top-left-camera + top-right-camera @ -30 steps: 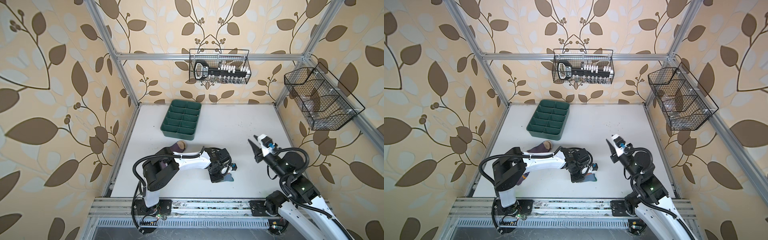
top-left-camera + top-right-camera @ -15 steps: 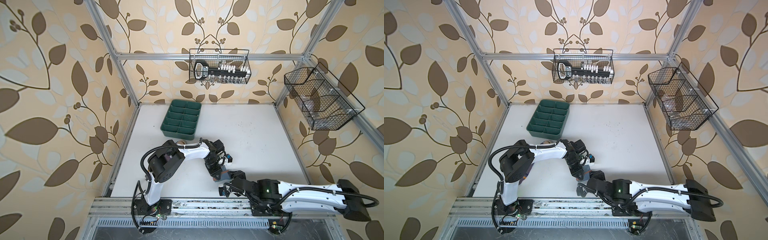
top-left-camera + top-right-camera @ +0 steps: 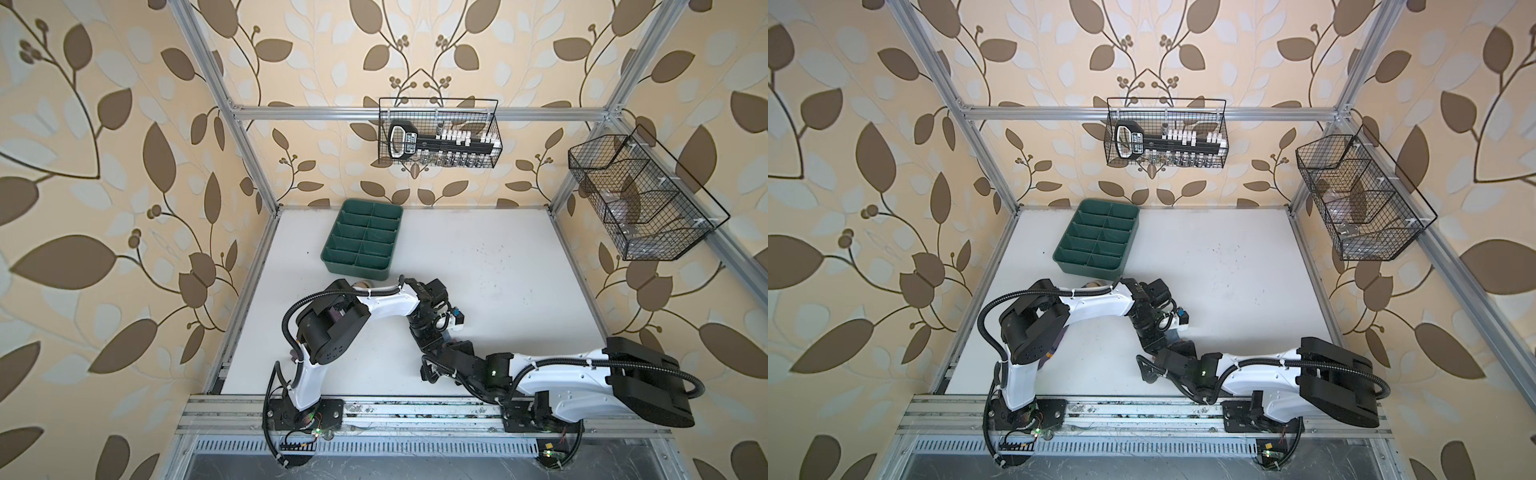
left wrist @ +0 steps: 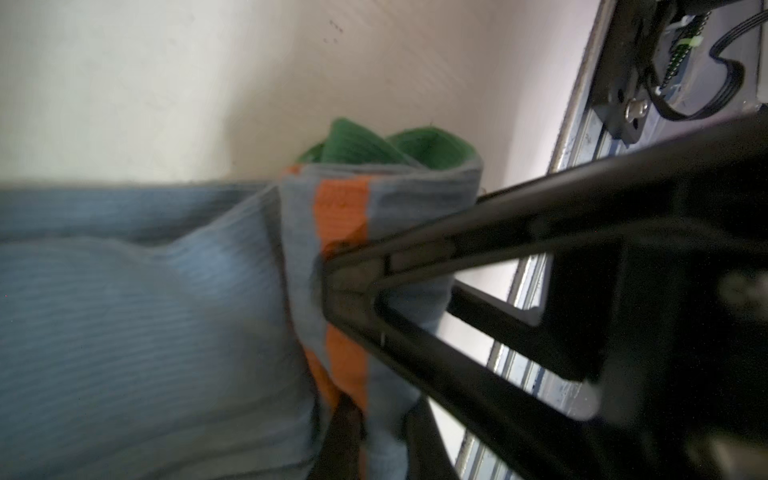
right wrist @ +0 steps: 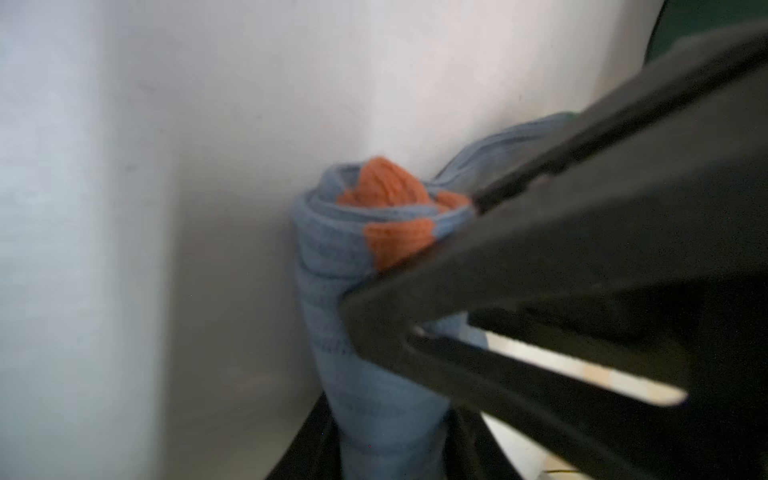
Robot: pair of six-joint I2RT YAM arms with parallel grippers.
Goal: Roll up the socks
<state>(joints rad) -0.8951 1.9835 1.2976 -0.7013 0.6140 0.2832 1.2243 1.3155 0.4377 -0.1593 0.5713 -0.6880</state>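
The light blue sock (image 4: 145,332) lies on the white tabletop (image 3: 498,270), on the robot's side of the green tray (image 3: 357,270) and a little to that tray's right in both top views; there both arms cover nearly all of it. One end of the sock is wound into a tight roll, with green cloth poking out of one end of the roll and orange cloth showing at the other; the rest of the sock trails off flat. The left claw (image 4: 332,274) is narrowed onto the roll at its orange stripe, pinching the cloth. The right claw (image 5: 353,320) comes in from the side away from the tray; its fingers (image 4: 343,432) sit on either side of the same roll, closed in against the fabric. The purple sock (image 3: 1059,336) lies beneath the left arm, its beige toe just beside the tray's near wall; most of it is hidden.
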